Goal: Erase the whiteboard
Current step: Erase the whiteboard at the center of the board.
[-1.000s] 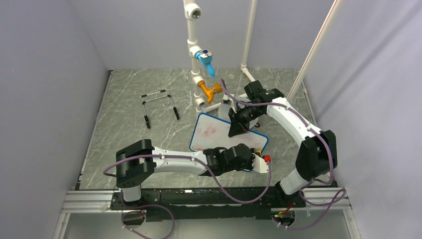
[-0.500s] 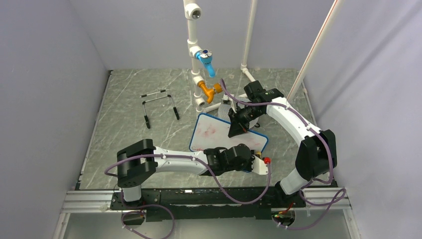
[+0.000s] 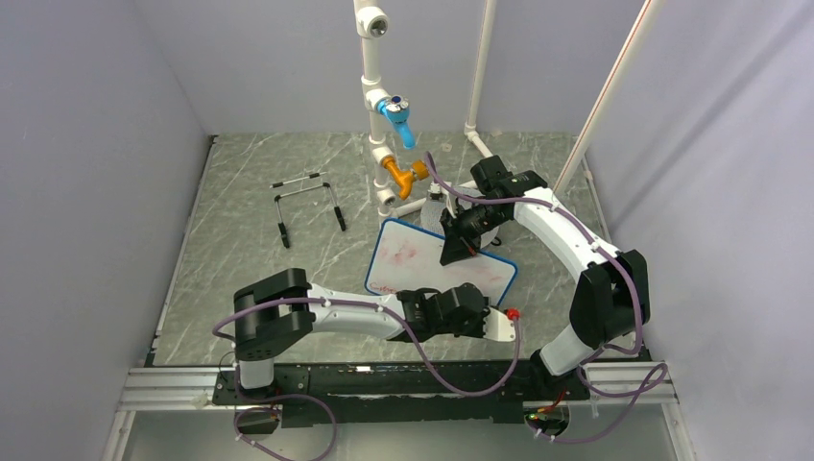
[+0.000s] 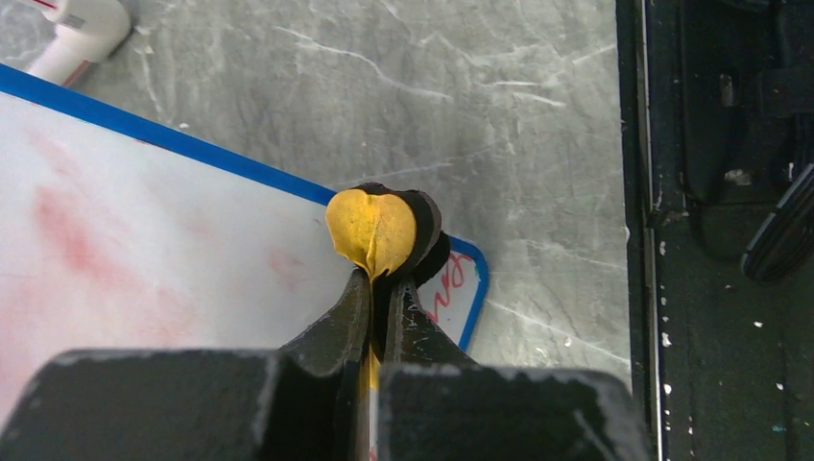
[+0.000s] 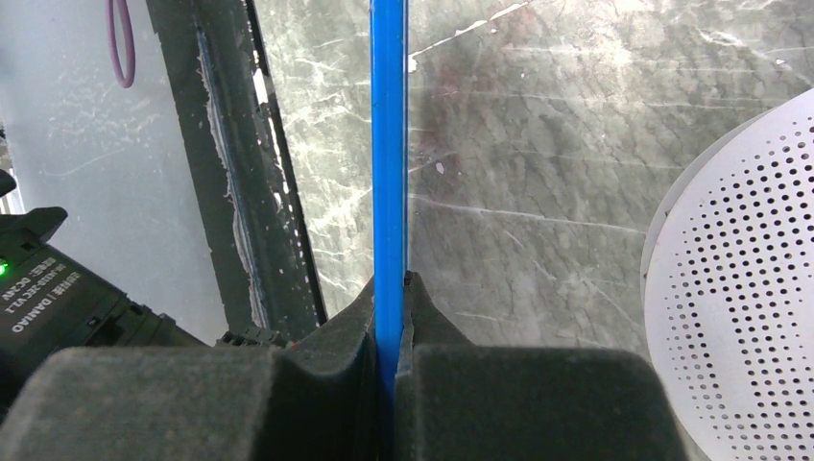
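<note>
- Two grippers are on the whiteboard (image 3: 413,252), which the right one holds tilted up off the table (image 3: 250,279).
- Left gripper (image 4: 384,284): the jaws are pressed together on a round eraser pad (image 4: 372,230). Its yellow face and black backing stick out past the fingertips.
- Right gripper (image 5: 392,288): the jaws are clamped on the whiteboard's blue rim, which runs straight ahead from between the fingertips. A perforated disc (image 5: 739,288) lies off to the right of them.
- From the left jaws, the whiteboard's white face spreads to the left and back beneath the fingers, smeared faint pink. The rim passes under the pad, and the rounded corner sits just right of the fingertips.
- A few red marks (image 4: 449,285) show in that corner, just beside the pad on its right.
- A white pipe fitting lies ahead and to the left of the left jaws, off the board, beyond the rim.
- From above, the board's long side appears to run roughly in line with the left forearm, so long strokes would go forward and back along the jaws' own direction.
- The left arm carries the pad and is nearest the writing. The next move probably needs only a short sideways pass to the right, into the corner.
- Risk, as I judge it: the pad may slip off the rim onto the table before covering the marks. The right jaws' hold on the far rim should stop the board sliding.
</note>
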### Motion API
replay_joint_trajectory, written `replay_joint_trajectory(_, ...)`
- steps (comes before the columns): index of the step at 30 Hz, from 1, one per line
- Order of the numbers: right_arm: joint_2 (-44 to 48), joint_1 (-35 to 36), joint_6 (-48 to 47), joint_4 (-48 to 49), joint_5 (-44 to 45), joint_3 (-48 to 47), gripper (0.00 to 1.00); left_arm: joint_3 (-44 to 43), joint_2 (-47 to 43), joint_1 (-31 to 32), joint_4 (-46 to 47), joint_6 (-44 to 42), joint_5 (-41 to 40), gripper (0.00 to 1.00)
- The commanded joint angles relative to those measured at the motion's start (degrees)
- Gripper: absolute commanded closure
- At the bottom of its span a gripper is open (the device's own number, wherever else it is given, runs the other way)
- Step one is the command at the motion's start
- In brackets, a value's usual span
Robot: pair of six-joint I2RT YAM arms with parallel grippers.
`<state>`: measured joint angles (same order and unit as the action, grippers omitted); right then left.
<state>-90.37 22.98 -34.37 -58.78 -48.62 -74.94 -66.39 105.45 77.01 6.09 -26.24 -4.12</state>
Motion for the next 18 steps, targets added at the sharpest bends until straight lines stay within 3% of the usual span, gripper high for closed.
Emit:
replay_joint_trajectory(1,-0.8,1.6,-1.4,-2.2,-6.5,1.2,1.0,2.8,3.0,-1.8,-4.9,2.7,-2.7,1.0)
replay_joint_trajectory(13,-0.7,1.6,-1.4,-2.3,-6.5,1.1,1.0,4.6,1.6,-1.9,-4.7,3.8,-3.6,1.0)
replay_joint_trajectory(18,-0.7,1.5,-1.5,-2.3,-6.5,1.1,1.0,5.4,0.2,-3.1,-3.9,3.9,-7.5,1.0)
